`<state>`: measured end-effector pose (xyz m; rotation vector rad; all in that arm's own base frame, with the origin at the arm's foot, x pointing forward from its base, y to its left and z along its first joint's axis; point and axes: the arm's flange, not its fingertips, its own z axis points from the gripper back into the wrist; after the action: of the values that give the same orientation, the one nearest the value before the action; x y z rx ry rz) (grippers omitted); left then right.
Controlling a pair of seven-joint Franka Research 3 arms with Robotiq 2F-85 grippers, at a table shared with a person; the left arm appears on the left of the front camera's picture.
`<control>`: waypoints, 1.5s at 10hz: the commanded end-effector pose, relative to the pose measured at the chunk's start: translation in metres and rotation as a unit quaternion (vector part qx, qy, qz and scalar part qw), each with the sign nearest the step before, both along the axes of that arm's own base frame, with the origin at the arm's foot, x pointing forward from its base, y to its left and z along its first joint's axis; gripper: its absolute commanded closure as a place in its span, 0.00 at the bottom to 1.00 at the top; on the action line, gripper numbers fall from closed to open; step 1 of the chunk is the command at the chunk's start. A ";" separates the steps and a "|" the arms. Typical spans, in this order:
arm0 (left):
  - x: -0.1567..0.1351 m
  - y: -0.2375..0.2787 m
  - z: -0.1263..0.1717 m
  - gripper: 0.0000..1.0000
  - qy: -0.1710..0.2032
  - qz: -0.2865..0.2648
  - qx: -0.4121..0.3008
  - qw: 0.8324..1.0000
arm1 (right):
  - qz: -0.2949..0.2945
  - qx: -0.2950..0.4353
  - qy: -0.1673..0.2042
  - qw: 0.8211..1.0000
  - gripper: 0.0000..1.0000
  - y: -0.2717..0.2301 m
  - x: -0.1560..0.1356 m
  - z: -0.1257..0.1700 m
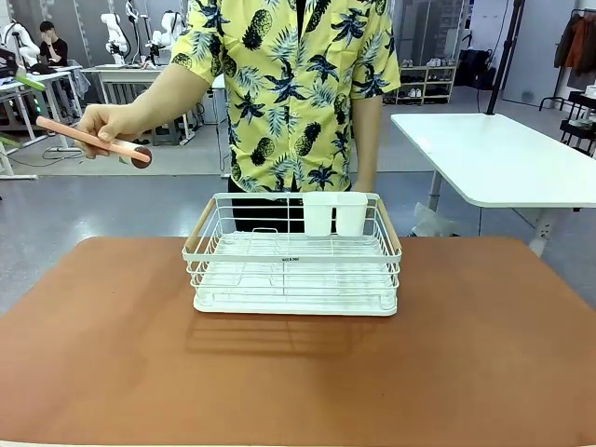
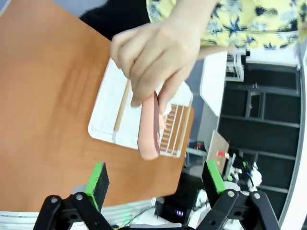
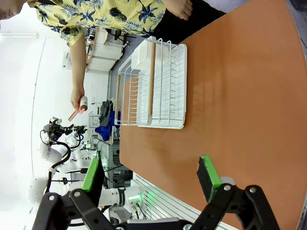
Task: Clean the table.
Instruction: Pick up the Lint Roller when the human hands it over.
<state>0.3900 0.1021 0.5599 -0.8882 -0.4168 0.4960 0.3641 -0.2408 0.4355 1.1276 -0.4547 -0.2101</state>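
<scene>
The reddish-brown table (image 1: pixel 298 372) carries a white wire rack (image 1: pixel 293 256) at its middle. Behind the table's far left, a person's hand (image 1: pixel 104 121) holds out a pink-handled utensil (image 1: pixel 88 139) with a dark round head, in the air off the table's edge. In the left wrist view the same pink handle (image 2: pixel 148 129) hangs from the hand (image 2: pixel 153 52) just beyond my left gripper (image 2: pixel 156 184), which is open and touches nothing. My right gripper (image 3: pixel 149 175) stands open and empty above the table (image 3: pixel 240 96), well away from the rack (image 3: pixel 158 86).
A white cutlery holder (image 1: pixel 335 213) hangs at the rack's far rim. The person in a yellow patterned shirt stands right behind the rack. A white-topped table (image 1: pixel 503 158) stands off to the far right. The brown top around the rack is bare.
</scene>
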 end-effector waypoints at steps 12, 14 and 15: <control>0.022 -0.030 -0.045 0.23 -0.047 0.115 -0.009 0.992 | 0.003 0.004 -0.005 1.000 0.00 0.000 -0.002 0.002; 0.021 -0.032 -0.045 0.42 -0.048 0.114 -0.012 0.992 | 0.003 0.004 -0.005 1.000 0.00 0.000 -0.002 0.002; 0.021 -0.032 -0.045 0.57 -0.047 0.114 -0.012 0.992 | 0.003 0.004 -0.005 1.000 0.00 0.000 -0.002 0.002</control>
<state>0.4070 0.0715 0.5209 -0.8786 -0.5732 0.6817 0.3642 -0.2408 0.4354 1.1276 -0.4547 -0.2102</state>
